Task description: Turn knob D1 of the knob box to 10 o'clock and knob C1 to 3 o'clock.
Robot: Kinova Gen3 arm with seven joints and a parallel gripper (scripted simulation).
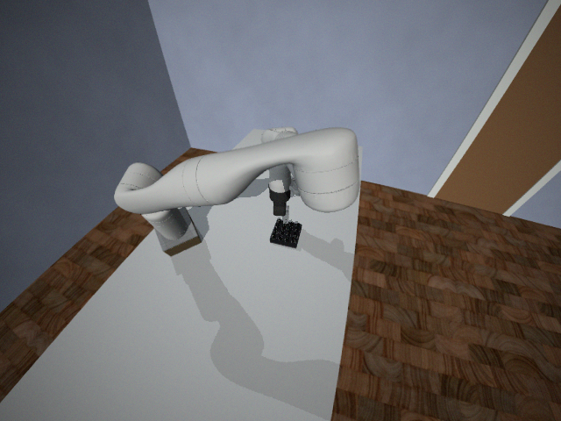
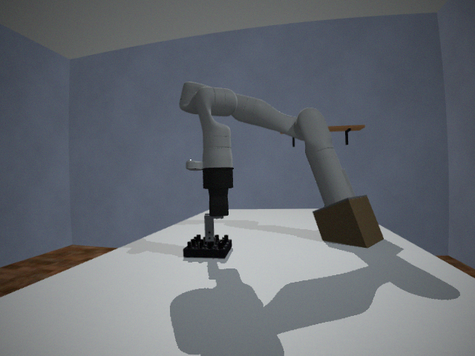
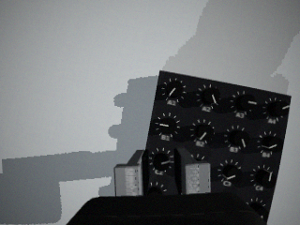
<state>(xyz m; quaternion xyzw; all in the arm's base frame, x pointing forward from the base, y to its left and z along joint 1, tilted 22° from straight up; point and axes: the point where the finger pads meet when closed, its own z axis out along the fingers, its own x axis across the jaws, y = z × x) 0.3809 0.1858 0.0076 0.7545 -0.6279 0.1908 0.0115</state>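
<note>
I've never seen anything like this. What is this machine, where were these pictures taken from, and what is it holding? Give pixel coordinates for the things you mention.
It is one jointed robot arm [image 1: 235, 176] [image 2: 264, 110], ending in a two-finger gripper [image 1: 286, 221] [image 2: 209, 240] [image 3: 161, 165]. The top picture looks down from high up, the exterior one looks across the white table [image 1: 294, 317] [image 2: 115, 306] [image 3: 47, 94], and the wrist one looks past the fingers from the arm's end. On the table stands a black knob box [image 1: 286, 233] [image 2: 207, 253] [image 3: 185, 112], with rows of small dials. Nothing seems to be held: the fingers stand apart on either side of knob C1 [image 3: 160, 162], apparently without touching it.
</note>
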